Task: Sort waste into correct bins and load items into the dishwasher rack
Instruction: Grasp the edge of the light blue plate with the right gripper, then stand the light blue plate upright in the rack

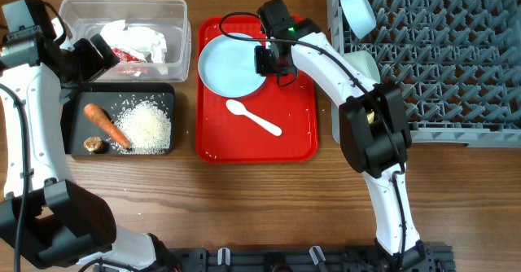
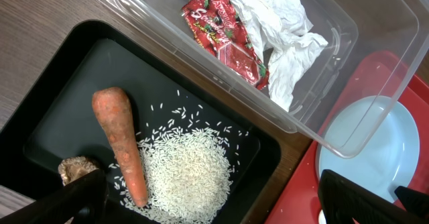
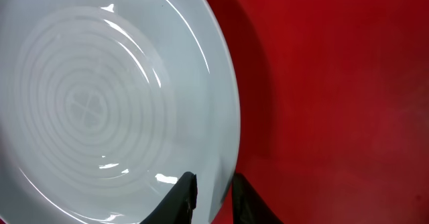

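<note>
A round light blue plate (image 1: 228, 64) lies at the back of the flat red serving tray (image 1: 297, 129). My right gripper (image 1: 273, 58) is part open around the plate's right rim, one finger on each side (image 3: 211, 192). A white plastic spoon (image 1: 254, 117) lies on the red tray in front of the plate. My left gripper (image 1: 91, 54) is open and empty (image 2: 214, 207) above the black tray (image 1: 77, 101). That tray holds a carrot (image 2: 120, 143), rice (image 2: 188, 170) and a brown lump (image 2: 75, 168). The clear tub (image 1: 69, 11) holds white napkins (image 2: 275, 16) and a red wrapper (image 2: 224, 33).
The grey dishwasher rack (image 1: 456, 68) fills the back right, with one light blue bowl (image 1: 358, 11) at its far-left corner and a second (image 1: 364, 63) beside my right arm. The wooden table runs along the front.
</note>
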Motion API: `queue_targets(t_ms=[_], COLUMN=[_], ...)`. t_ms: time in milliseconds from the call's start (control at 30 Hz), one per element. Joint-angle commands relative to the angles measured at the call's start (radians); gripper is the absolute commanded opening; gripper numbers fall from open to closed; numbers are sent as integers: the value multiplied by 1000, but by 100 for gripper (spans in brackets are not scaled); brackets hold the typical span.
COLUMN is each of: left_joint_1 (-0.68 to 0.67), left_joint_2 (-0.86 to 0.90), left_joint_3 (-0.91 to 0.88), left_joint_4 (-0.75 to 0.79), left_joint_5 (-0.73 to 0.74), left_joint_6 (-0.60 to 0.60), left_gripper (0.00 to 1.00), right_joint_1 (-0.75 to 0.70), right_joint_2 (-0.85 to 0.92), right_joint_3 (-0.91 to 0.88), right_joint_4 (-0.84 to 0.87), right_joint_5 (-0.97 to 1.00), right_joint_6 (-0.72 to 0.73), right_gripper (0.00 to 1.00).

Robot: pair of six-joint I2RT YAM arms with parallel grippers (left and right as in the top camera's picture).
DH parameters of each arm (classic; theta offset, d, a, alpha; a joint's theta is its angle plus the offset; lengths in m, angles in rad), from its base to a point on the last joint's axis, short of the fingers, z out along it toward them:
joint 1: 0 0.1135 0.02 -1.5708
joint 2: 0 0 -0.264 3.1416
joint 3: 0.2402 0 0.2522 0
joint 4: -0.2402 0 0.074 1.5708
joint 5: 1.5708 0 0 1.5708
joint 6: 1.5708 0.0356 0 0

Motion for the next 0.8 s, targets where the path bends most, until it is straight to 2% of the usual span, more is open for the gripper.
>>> queue_targets(t_ms=[0,100,200,600,633,667,767], left_joint_1=[-1,-1,-1,-1,-1,-1,-1], left_joint_2=[-10,-11,-10,-10,-10,-10,-10], left_joint_3=[19,19,19,19,19,19,19], left_joint_4=[-1,-1,-1,-1,-1,-1,-1], left_joint_5=[-10,-10,-10,-10,-10,-10,-10], left_joint_6=[-9,-9,-9,-9,-9,-9,-8], left_gripper=[100,100,100,100,100,100,100], right_joint_1=[2,2,2,1,1,1,-1], right_joint_2=[16,22,27,55,55,55,49], right_joint_3=[5,4,3,-18,-30,-35,-34], right_joint_4=[-3,-8,-7,9,11,8,-23], right_joint_5=[16,27,48,110,122,136,161], right_joint_6=[-78,-100,-100,-126,-126,-126,-126], right_gripper=[22,21,15,22,20,6,4])
